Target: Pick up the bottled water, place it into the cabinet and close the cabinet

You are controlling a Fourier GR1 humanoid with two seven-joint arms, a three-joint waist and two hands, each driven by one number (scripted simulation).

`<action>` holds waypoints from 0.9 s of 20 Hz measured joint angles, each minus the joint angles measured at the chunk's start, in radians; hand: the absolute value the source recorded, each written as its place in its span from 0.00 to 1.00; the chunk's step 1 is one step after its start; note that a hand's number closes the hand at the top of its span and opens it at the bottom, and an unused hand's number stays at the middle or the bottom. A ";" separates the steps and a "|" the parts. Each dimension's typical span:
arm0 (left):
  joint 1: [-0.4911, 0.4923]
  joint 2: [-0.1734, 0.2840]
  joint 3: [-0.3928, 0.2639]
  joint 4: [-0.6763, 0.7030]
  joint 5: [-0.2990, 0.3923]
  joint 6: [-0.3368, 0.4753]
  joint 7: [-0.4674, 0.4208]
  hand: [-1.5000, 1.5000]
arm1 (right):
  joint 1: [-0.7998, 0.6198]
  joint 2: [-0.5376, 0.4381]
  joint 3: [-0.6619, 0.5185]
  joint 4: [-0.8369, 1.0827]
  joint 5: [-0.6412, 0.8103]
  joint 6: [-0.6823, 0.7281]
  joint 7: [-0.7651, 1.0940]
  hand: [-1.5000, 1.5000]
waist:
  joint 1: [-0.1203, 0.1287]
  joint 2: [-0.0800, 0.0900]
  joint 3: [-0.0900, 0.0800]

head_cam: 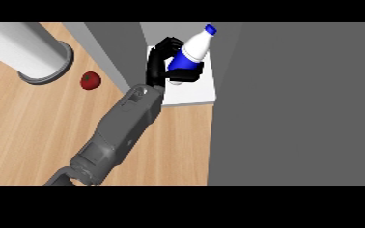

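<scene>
Operator: Holding what, and where?

Technician: Left hand (pixel 165 64), fingers curled round the water bottle (pixel 194 48), tilted above the white cabinet shelf (pixel 192 92). Lower it upright, base flat, well inside the shelf edge, clear of the grey door (pixel 285 106), before uncurling.

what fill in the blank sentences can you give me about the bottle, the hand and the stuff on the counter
1. The cap on the bottled water is ____ in colour.
2. The hand is curled round the ____.
3. The small red thing on the wooden counter, left of the forearm, is a ____.
4. The bottle is held over the cabinet's white ____.

Missing words: blue; bottled water; tomato; shelf
</scene>
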 measured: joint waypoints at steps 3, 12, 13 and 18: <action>-0.044 0.001 -0.014 0.087 -0.043 0.079 -0.009 1.00 | 0.010 -0.006 -0.015 0.003 -0.004 0.019 -0.021 0.00 | -0.009 0.003 0.001; -0.160 0.007 -0.026 0.275 -0.117 0.242 -0.007 0.00 | 0.030 -0.004 -0.021 0.006 -0.013 0.053 -0.049 0.00 | -0.017 0.011 0.000; -0.168 0.006 -0.020 0.282 -0.116 0.244 -0.014 0.00 | 0.028 -0.004 -0.028 0.008 -0.015 0.056 -0.053 0.00 | -0.016 0.011 0.000; -0.183 0.020 0.030 0.245 -0.086 0.182 -0.102 1.00 | 0.034 -0.002 -0.039 0.009 -0.021 0.070 -0.056 0.00 | -0.010 0.013 -0.002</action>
